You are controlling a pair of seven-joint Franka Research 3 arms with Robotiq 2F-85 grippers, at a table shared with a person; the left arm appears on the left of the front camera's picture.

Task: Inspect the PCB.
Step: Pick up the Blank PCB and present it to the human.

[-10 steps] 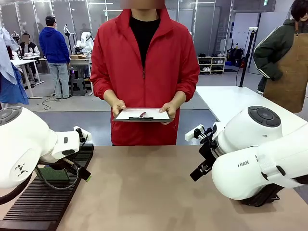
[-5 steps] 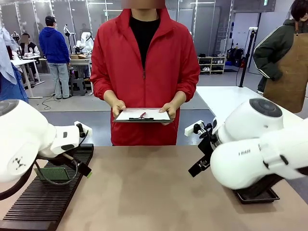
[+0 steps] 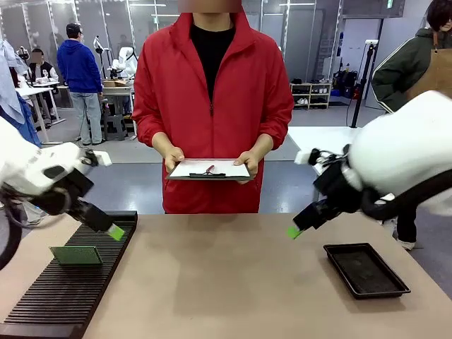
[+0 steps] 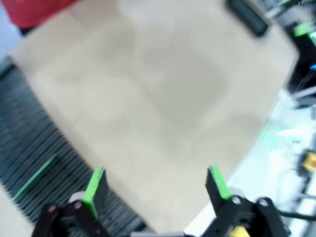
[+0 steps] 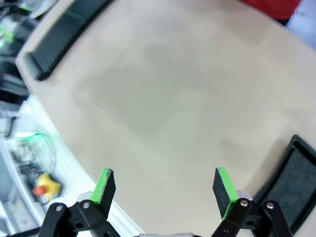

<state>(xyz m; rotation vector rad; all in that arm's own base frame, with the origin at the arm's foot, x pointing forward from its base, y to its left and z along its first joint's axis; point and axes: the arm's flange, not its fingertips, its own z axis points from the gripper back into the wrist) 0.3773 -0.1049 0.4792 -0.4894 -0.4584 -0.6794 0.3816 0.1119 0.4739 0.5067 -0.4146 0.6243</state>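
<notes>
The PCB, a small green board, stands on edge in the black ribbed rack at the table's left. In the left wrist view the PCB is a thin green strip at the lower left. My left gripper hangs open above the rack's far end, up and to the right of the board, with nothing between its fingers. My right gripper is open and empty over the table right of centre; its fingers point down at bare tabletop.
A shallow black tray lies at the table's right, also in the right wrist view. Across the table a person in a red jacket holds a white clipboard with a pen. The rack runs along the left edge.
Both arms have risen and swung outward to their sides, uncovering the black tray on the right. Both grippers stayed open. The PCB has not moved.
</notes>
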